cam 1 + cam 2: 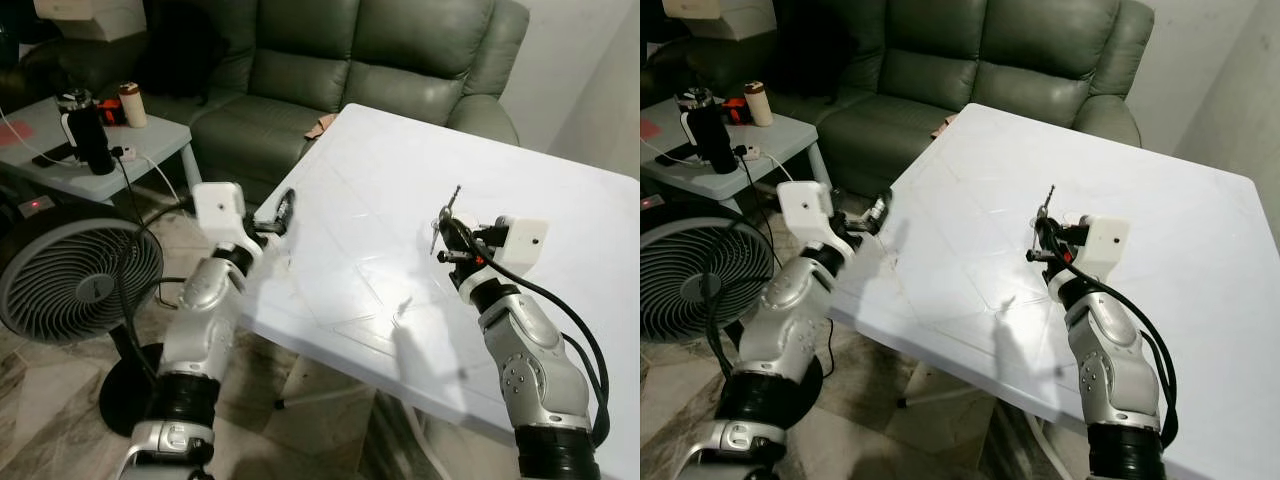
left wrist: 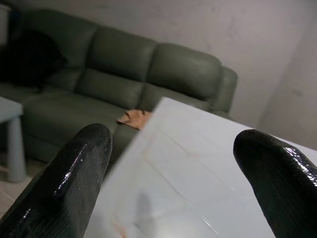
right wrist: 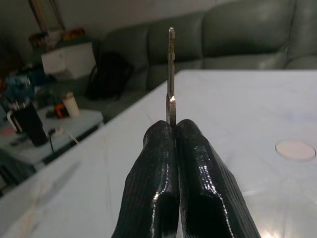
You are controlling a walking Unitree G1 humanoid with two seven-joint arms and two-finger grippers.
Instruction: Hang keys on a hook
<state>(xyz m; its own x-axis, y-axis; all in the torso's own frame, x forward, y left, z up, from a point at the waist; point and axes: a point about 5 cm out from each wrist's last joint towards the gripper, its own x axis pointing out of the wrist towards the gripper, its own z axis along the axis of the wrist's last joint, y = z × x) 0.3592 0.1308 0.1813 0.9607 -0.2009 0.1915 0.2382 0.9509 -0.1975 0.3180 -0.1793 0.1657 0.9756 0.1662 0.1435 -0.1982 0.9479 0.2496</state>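
Observation:
My right gripper [image 1: 446, 226] is raised above the white table [image 1: 400, 180], shut on a thin metal key [image 1: 447, 206]. The key's blade sticks straight up out of the pinched fingertips [image 3: 173, 134], seen edge-on as the key [image 3: 171, 74] in the right wrist view. Its shadow falls on the tabletop just below. My left gripper [image 1: 283, 210] hovers at the table's left edge, open, with nothing between its two black fingers [image 2: 74, 173]. No hook can be made out.
A green sofa [image 1: 330, 60] stands behind the table. A black floor fan [image 1: 75, 280] is at the left, with its cable trailing. Behind it a low grey side table [image 1: 60, 150] carries a black tumbler [image 1: 85, 130], a small jar and cables.

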